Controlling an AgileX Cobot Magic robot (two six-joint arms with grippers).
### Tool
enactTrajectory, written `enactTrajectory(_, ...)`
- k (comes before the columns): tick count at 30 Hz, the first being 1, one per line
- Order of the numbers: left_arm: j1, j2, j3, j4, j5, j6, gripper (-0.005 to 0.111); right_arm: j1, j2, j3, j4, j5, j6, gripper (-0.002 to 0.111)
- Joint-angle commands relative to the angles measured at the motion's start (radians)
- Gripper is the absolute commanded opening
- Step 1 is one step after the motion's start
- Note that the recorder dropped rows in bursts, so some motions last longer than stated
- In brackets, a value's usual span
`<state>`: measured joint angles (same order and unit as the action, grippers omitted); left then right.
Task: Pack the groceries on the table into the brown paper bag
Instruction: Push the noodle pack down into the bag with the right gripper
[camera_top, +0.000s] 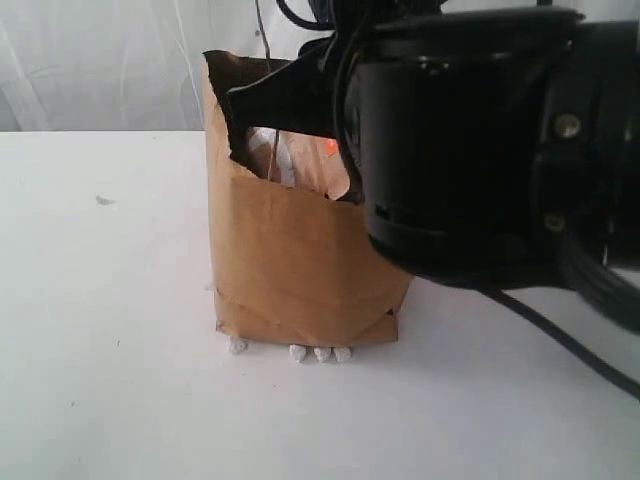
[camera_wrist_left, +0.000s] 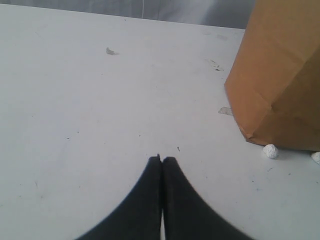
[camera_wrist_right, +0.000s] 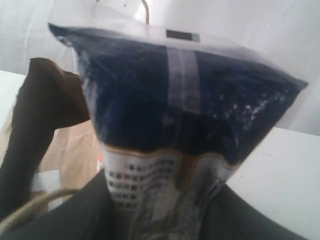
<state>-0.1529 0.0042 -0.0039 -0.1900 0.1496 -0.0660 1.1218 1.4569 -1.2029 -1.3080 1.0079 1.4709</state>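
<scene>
We see the brown paper bag (camera_top: 300, 270) standing upright in the middle of the white table (camera_top: 100, 300), its top edge ragged and torn open on the side facing us. Through that gap some white items and 1 orange spot show inside, too hidden for us to name. The right arm (camera_top: 470, 140) fills the right of the scene, and its dark front end reaches over the bag's mouth. The right gripper (camera_wrist_right: 162, 210) is closed part-way around the lower end of the long dark-blue packet (camera_wrist_right: 180, 115), gripping it from both sides. The packet stands upright between the fingers beside the bag's top, and a twisted cord handle (camera_wrist_right: 30, 210) curls just beside the gripper. The left gripper (camera_wrist_left: 161, 160) hangs well above bare table, away from the bag, with its 2 fingers pressed together and nothing between them. At least 4 small white lumps (camera_top: 320, 353) lie on the table against the bag's near bottom edge.
</scene>
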Motion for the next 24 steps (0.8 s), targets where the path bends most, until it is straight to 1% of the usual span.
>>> enactTrajectory(1,0.001,-0.004,0.004,-0.006,-0.001,-0.004,0.000,-0.016,-0.012,0.020,-0.063,-0.020,0.026,0.000)
enactTrajectory(5,0.001,-0.004,0.004,-0.006,-0.001,-0.004,0.000,-0.016,-0.010,0.018,-0.084,-0.028,0.026,0.000)
enactTrajectory(12,0.001,-0.004,0.004,-0.006,-0.001,-0.004,0.000,-0.016,-0.006,0.018,-0.188,-0.167,0.178,0.000)
enactTrajectory(24,0.001,-0.004,0.004,-0.006,-0.001,-0.004,0.000,-0.040,0.052,0.018,-0.122,-0.146,0.190,0.000)
